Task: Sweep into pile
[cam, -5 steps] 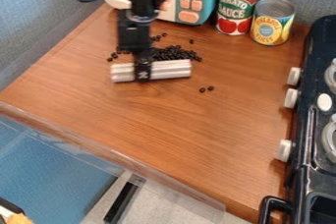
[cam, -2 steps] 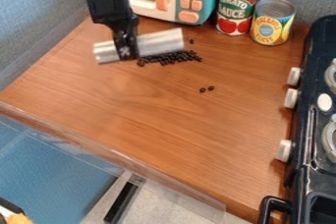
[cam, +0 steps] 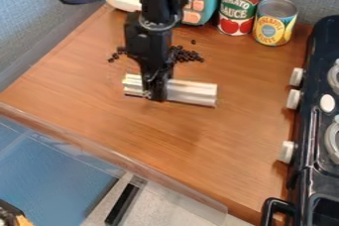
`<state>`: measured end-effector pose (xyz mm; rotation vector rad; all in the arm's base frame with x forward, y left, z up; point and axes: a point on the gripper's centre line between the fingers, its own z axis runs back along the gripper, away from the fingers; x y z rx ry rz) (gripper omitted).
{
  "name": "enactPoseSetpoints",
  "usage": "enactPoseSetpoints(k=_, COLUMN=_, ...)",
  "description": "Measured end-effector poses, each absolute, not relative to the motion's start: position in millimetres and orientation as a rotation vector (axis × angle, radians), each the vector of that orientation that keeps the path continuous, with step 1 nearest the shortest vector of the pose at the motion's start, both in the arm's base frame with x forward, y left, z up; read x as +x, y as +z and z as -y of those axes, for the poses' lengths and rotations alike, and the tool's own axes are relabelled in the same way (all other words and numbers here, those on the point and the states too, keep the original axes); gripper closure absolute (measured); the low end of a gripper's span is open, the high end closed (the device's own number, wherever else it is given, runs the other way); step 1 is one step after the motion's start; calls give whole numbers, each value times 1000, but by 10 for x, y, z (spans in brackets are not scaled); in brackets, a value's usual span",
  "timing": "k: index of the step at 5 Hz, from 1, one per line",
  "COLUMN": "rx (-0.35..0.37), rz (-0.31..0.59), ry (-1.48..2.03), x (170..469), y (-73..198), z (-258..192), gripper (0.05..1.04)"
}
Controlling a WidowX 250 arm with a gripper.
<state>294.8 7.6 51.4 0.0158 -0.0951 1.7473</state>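
The black gripper (cam: 156, 90) hangs over the middle-left of the wooden counter, shut around the middle of a silvery-white ridged bar (cam: 192, 92). The bar lies crosswise, low over the counter, its right end slightly nearer the front. Behind the bar, most of the dark beans (cam: 185, 55) sit in a cluster partly hidden by the gripper. A few loose beans (cam: 114, 56) lie left of the arm, and a single bean (cam: 193, 41) is behind the cluster.
A toy microwave (cam: 192, 17) stands at the back, with a tomato can (cam: 238, 7) and a pineapple can (cam: 273, 24) to its right. The toy stove (cam: 311, 145) borders the right side. A clear rail (cam: 112, 158) runs along the counter's front edge.
The gripper and bar first went back and left over the beans, then came forward and right. Two loose beans at the right are now hidden where the bar is.
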Motion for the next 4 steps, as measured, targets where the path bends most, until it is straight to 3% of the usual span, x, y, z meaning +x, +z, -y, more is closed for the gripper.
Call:
enactPoseSetpoints(k=1, rx=71, rz=86, ry=1711, x=2936, y=366, z=-273, gripper=700)
enactPoseSetpoints(k=2, rx=71, rz=119, ry=1787, x=2990, y=227, z=-353, gripper=700)
enactPoseSetpoints(k=4, rx=92, rz=133, ry=1837, x=3007, y=92, z=-92, gripper=700)
